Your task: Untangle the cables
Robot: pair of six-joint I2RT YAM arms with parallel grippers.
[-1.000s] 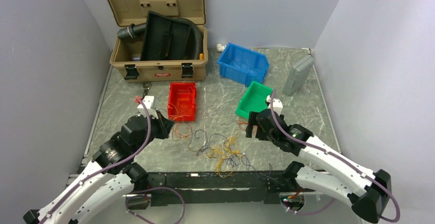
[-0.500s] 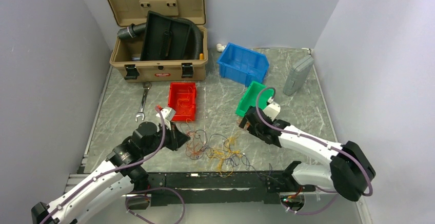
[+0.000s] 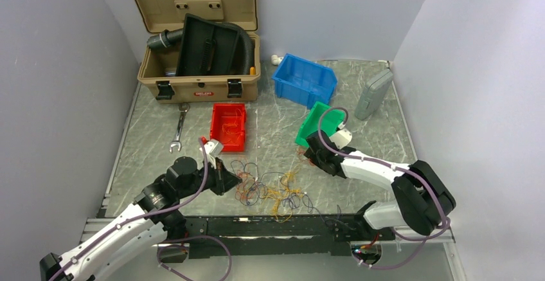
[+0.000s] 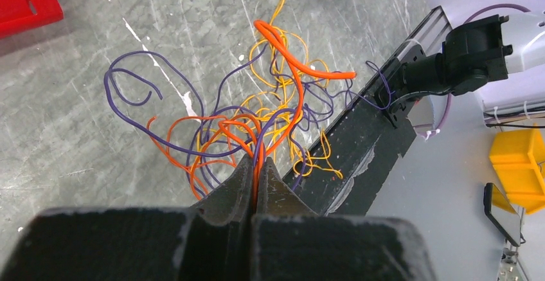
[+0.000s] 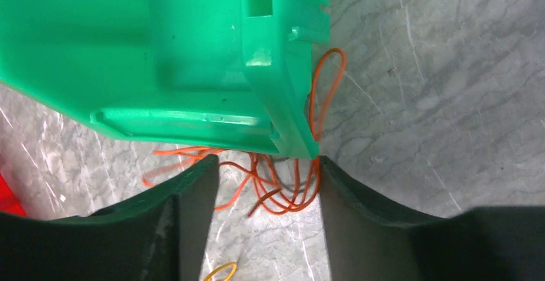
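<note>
The cables [image 3: 276, 188] lie as a loose tangle of thin orange, yellow and purple wires on the marble table near the front rail. My left gripper [image 3: 226, 179] is at the tangle's left side. In the left wrist view it [image 4: 256, 160] is shut on an orange wire that runs up out of the cables [image 4: 257, 114]. My right gripper [image 3: 311, 155] sits low at the near corner of the green bin [image 3: 319, 125]. Its jaws [image 5: 267, 162] stand open around a small clump of orange wires [image 5: 289, 191] lying partly under the green bin [image 5: 160, 49].
A red bin [image 3: 228, 126] holding a few wires stands behind the tangle. A blue bin [image 3: 304, 78], an open tan toolbox [image 3: 199, 85] with a black hose, a wrench [image 3: 178, 126] and a grey case [image 3: 373, 94] lie further back. A black rail [image 3: 270, 226] lines the near edge.
My left gripper moved right from beside the red bin to the tangle, uncovering the wrench. My right gripper lowered to the green bin's corner and its jaws narrowed.
</note>
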